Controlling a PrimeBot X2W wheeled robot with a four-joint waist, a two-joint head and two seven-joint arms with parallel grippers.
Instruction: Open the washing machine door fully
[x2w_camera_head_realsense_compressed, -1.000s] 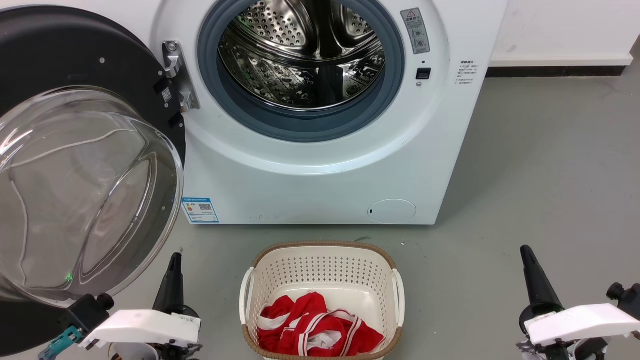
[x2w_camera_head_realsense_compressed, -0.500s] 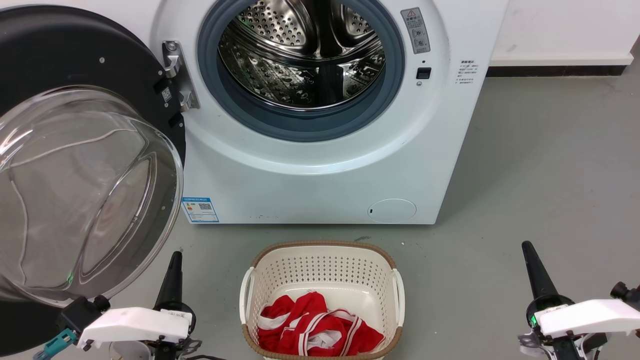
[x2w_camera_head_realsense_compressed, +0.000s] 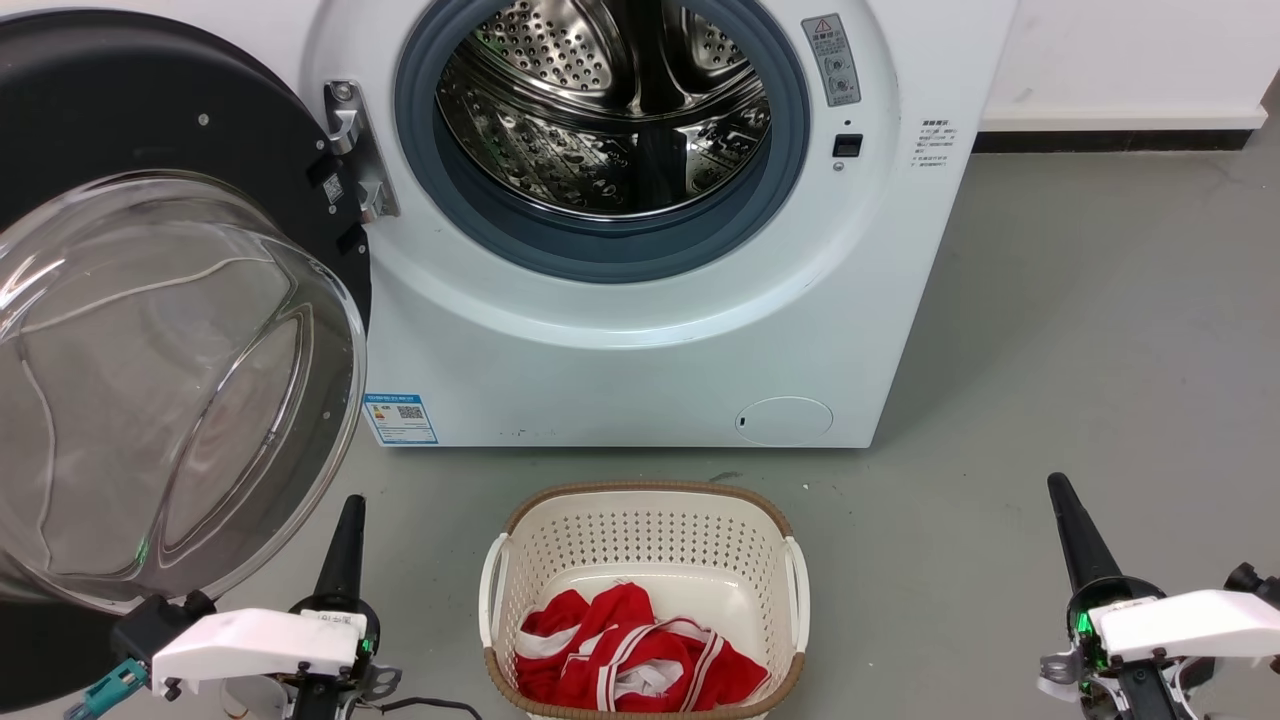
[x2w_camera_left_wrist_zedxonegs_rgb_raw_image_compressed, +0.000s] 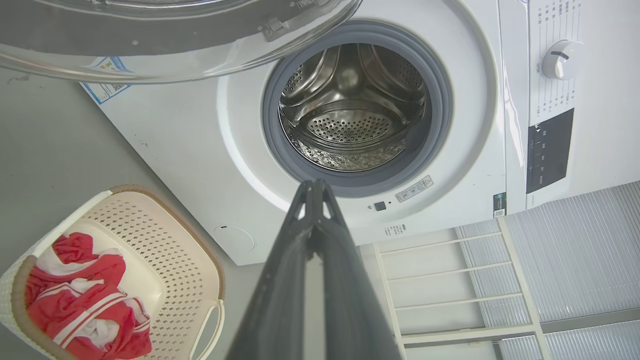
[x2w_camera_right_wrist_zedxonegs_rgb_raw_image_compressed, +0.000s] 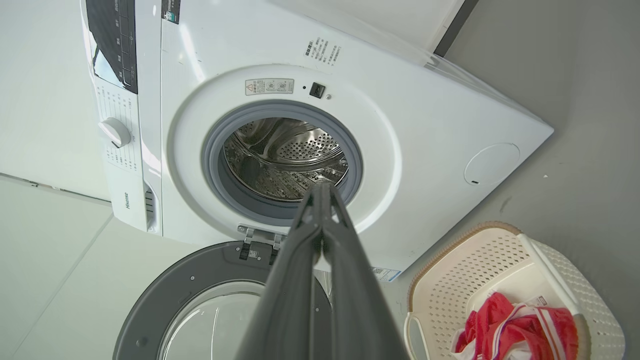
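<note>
The washing machine door (x2w_camera_head_realsense_compressed: 150, 200) is swung wide to the left on its metal hinge (x2w_camera_head_realsense_compressed: 352, 150), its black ring and bulging clear glass bowl (x2w_camera_head_realsense_compressed: 170, 390) facing me. The door (x2w_camera_left_wrist_zedxonegs_rgb_raw_image_compressed: 165, 35) crosses the top of the left wrist view, and the door (x2w_camera_right_wrist_zedxonegs_rgb_raw_image_compressed: 165, 300) lies at the bottom of the right wrist view. The steel drum opening (x2w_camera_head_realsense_compressed: 605, 110) stands uncovered. My left gripper (x2w_camera_head_realsense_compressed: 350, 505) (x2w_camera_left_wrist_zedxonegs_rgb_raw_image_compressed: 315, 184) is shut on nothing, low by the bowl's lower right rim and apart from it. My right gripper (x2w_camera_head_realsense_compressed: 1058, 485) (x2w_camera_right_wrist_zedxonegs_rgb_raw_image_compressed: 320, 187) is shut on nothing at the lower right, far from the door.
A cream laundry basket (x2w_camera_head_realsense_compressed: 645, 510) with a red and white garment (x2w_camera_head_realsense_compressed: 625, 655) stands on the grey floor in front of the machine, between my two arms. A white wall and dark skirting (x2w_camera_head_realsense_compressed: 1110, 140) run to the right of the machine.
Both arms have shifted only slightly in the head view. The door has not moved.
</note>
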